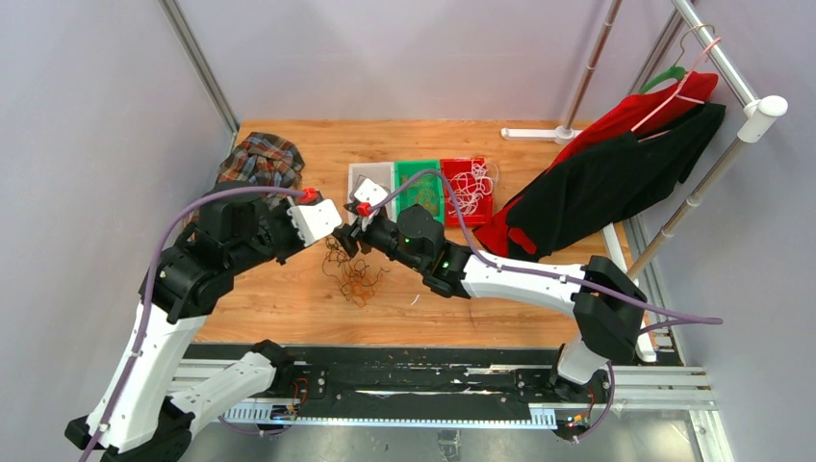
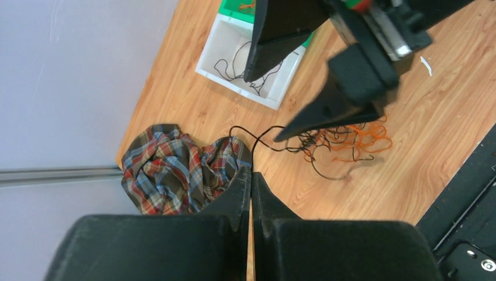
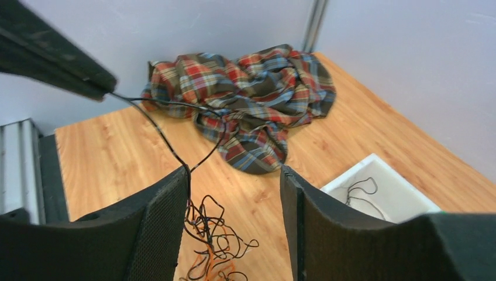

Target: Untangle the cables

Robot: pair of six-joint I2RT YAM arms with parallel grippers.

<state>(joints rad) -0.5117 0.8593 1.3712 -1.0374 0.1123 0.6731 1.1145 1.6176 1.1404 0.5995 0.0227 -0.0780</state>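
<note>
Pinching black cable (image 3: 153, 126), left hand (image 2: 251, 174) | right hand (image 3: 234, 175) spread | cable slants (toward heap (image 1: 356, 275))

Pale lilac walls (image 1: 96, 96) close in a wooden table (image 1: 279, 308) on three sides; a metal clothes rail (image 1: 722, 53) stands at the right, and the light is soft and even
</note>
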